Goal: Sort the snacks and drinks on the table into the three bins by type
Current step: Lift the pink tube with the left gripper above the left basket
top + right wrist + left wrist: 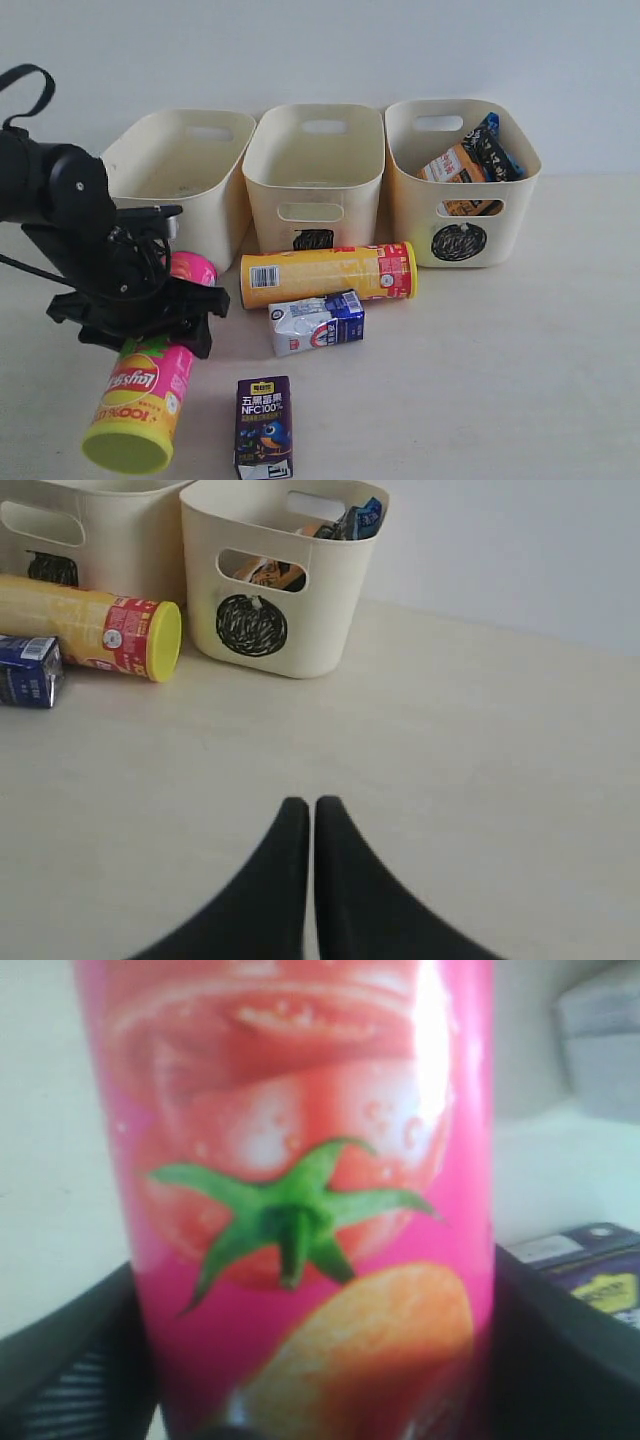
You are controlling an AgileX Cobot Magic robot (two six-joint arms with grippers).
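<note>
3 bins in a row at back of table (pixel 500 380), rims touching: left bin (pixel 150 170), mid bin (pixel 300 180), right bin (pixel 520 200). Bag (pixel 450 165) + 2nd bag (pixel 495 148) in right bin. Mid tube (pixel 325 275) lies crosswise just in front of mid bin, rear carton (pixel 318 322) just in front of it. Front carton (pixel 264 425) nearer still, apart. Left tube (pixel 140 400) is in left gripper, left of both cartons, in front of left bin.

Pale tabletop (pixel 520 360), plain white wall (pixel 400 50)
</note>
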